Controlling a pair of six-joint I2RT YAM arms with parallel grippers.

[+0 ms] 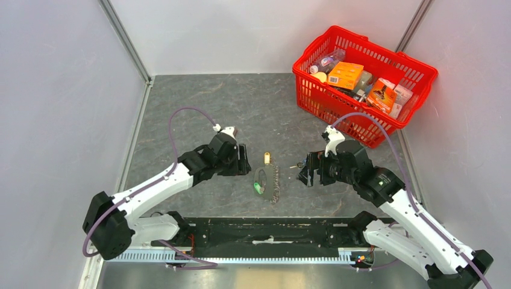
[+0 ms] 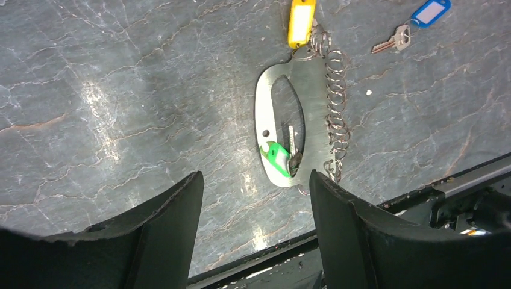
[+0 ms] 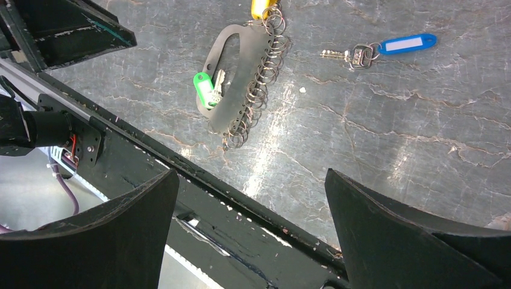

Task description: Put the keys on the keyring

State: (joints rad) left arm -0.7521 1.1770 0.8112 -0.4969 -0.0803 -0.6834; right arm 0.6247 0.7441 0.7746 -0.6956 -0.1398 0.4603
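Left wrist view: the left gripper (image 2: 256, 185) hangs over the table (image 2: 120, 90), fingers spread wide, nothing between them. Just ahead the keyring (image 2: 311, 108) lies flat, yellow tag (image 2: 300, 21) at its far end, green tag (image 2: 276, 158) inside the loop, possibly with a small key. The blue-tagged key (image 2: 395, 40) lies loose nearby, not touching. The right gripper (image 3: 250, 180) gapes empty too.

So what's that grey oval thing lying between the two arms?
The keyring is a flat grey oval plate, seemingly metal, with a long slot. One edge carries wire rings. A yellow tag sits at one end; a green tag with a key lies in the slot. It lies flat on the table, ungripped.
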